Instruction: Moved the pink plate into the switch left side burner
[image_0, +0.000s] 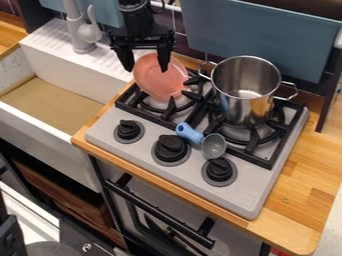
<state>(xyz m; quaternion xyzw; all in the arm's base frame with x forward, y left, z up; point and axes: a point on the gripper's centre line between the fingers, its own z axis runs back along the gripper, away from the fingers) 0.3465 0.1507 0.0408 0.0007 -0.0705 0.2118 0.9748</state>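
Camera view: A black gripper (145, 69) hangs at the back of the stove (107, 131), its fingers (163, 59) closed on the rim of the pink plate (159, 77), holding it tilted over the left burner (170, 109). A steel pot (247, 102) stands to the fingers' right; a blue-handled ladle (214, 146) lies nearer the front.

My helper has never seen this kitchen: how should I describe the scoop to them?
Find the grey stove, then the three black knobs along its front. Just behind the gap between the middle and right knobs lies the scoop: unlike them, it has a light blue handle and a round grey bowl.
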